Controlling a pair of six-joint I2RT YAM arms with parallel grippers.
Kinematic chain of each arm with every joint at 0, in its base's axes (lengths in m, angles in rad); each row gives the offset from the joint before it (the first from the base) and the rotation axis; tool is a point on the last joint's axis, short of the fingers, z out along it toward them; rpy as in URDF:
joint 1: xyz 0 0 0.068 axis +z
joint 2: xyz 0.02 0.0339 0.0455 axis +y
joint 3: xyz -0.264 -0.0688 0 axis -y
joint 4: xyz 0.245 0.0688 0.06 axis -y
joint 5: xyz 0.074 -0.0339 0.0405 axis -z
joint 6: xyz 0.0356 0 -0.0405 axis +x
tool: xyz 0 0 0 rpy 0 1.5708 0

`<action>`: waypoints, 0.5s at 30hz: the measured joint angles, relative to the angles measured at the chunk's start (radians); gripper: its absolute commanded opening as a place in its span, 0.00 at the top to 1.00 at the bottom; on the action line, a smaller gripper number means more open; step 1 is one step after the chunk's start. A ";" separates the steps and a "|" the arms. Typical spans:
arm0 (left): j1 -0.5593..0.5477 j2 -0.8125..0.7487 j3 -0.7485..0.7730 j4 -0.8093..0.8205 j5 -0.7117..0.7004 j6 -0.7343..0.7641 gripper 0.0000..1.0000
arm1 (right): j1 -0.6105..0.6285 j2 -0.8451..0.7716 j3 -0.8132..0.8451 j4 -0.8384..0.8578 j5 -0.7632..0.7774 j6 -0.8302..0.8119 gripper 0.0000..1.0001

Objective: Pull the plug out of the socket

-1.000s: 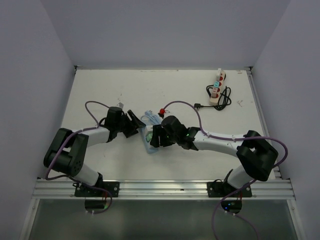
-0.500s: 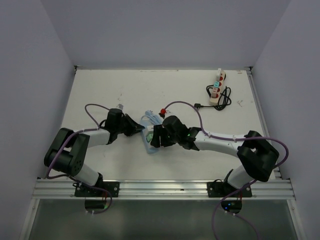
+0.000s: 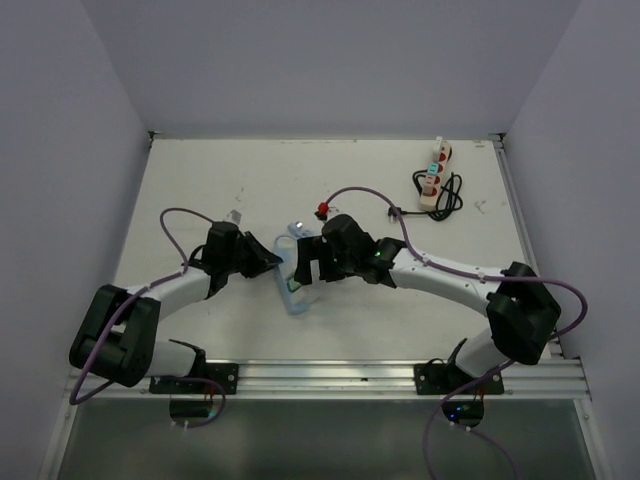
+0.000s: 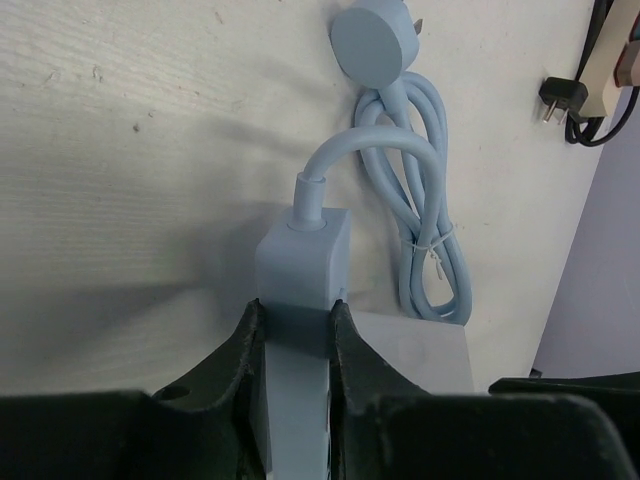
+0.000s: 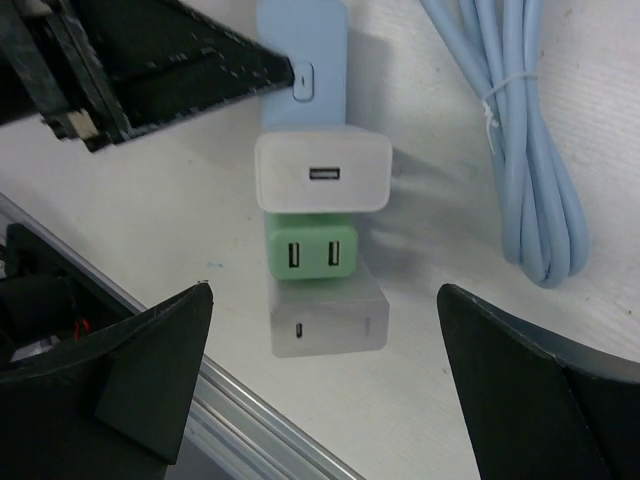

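From above, a pale blue socket strip [image 3: 291, 285] is lying near the middle of the white table [image 3: 220, 180]. The left hand [image 3: 268, 262] is reaching in from nine o'clock and the right hand [image 3: 308, 266] from three o'clock. A white power strip [image 3: 436, 176] is sitting well apart at two o'clock.

The left wrist view is showing the left hand [image 4: 297, 325] clamped on the strip's squared cable end, black fingers [image 4: 243, 365] pressing its smooth plastic sides. The rubbery blue cable [image 4: 432, 240], tied in a coil, is trailing off toward one o'clock.

The right wrist view is showing the right hand [image 5: 325, 292] spread wide and holding nothing. It is hovering over three blocky adapters seated in a row on the strip: a glossy white plug [image 5: 322, 173], a green plug [image 5: 312, 250] and a grey plug [image 5: 328, 318].

The job appears to be in its bracing stage: the strip is being pinned and no plug is out. The next move is likely calling for the right hand to lower, close across one adapter's flat sides and pull straight off the strip's face.
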State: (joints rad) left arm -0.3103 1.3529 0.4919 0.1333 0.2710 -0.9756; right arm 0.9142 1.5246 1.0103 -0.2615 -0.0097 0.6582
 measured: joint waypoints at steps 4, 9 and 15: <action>0.000 -0.023 -0.010 -0.016 -0.010 0.011 1.00 | -0.008 0.030 0.077 -0.003 0.000 0.003 0.01; 0.000 -0.025 -0.016 -0.027 -0.016 0.016 1.00 | -0.014 0.117 0.116 0.013 -0.006 0.022 0.02; 0.000 -0.025 -0.016 -0.031 -0.018 0.017 1.00 | -0.029 0.195 0.119 0.024 -0.029 0.038 0.08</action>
State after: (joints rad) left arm -0.3099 1.3281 0.4755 0.1024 0.2531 -0.9585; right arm 0.8848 1.7199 1.1290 -0.2379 -0.0391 0.6960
